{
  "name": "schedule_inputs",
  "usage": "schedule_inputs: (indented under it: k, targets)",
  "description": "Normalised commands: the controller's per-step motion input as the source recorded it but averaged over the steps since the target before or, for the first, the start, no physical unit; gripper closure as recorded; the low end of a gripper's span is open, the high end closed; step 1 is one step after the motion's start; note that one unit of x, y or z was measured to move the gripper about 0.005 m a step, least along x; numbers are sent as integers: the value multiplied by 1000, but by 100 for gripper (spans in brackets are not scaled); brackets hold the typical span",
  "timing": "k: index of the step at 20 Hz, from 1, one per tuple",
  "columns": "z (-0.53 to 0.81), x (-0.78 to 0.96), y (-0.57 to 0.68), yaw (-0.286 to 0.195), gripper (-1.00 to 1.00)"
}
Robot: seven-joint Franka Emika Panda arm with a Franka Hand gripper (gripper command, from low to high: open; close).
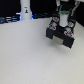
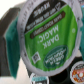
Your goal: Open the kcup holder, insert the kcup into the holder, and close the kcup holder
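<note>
One holder (image 1: 61, 38) stands on one white table (image 1: 25, 60). One gripper (image 1: 62, 25) is above it. One white post (image 1: 25, 12) stands at the table's far edge. The wrist view shows one green-lidded kcup (image 2: 47, 37) in close-up. Parts of two darker pods (image 2: 79, 70) appear beside it; any further pods cannot be counted.

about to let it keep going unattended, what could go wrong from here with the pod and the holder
1. The pod fills the wrist view and blocks most of the slots below, so it could come down off-centre and catch on a rim.
2. The claw sits right over the black holder; pushing down on a misaligned pod might shove the holder across the table.
3. Pods with pale lids already sit in nearby slots, so it might land on a filled one.
</note>
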Motion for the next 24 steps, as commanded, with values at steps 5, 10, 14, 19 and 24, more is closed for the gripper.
schedule_inputs:
  k: [5, 10, 14, 19, 24]
  targets:
    - [-90, -468, 334, 110, 100]
    - [-165, -547, 240, 110, 100]
    - [-214, -474, 108, 103, 100]
    - [-291, -363, 8, 81, 100]
    - [-275, -178, -62, 37, 100]
